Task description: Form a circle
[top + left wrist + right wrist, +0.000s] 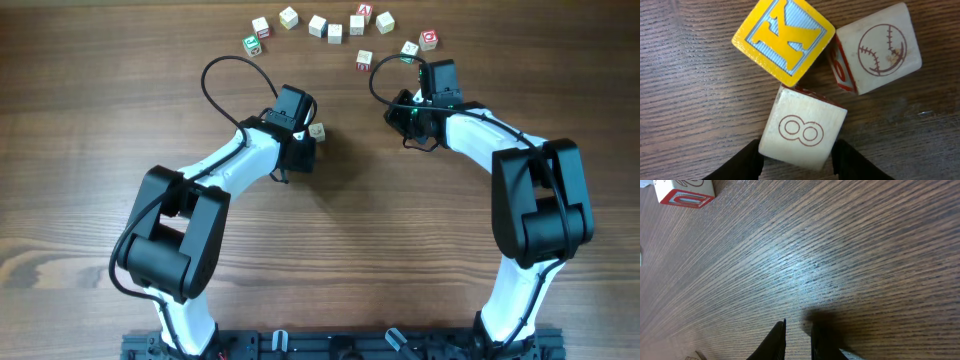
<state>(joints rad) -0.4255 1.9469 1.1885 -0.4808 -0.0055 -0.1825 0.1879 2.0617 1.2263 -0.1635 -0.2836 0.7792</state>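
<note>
Open wooden table (330, 250) lies between both arms; an arc of letter cubes (335, 28) crowds the far edge; three touching blocks, a yellow K cube (783, 37) among them, crowd the left gripper (797, 161).

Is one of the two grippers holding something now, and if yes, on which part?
The left gripper brackets the 8 block at its side faces; whether it grips is unclear. The right gripper holds nothing.
</note>
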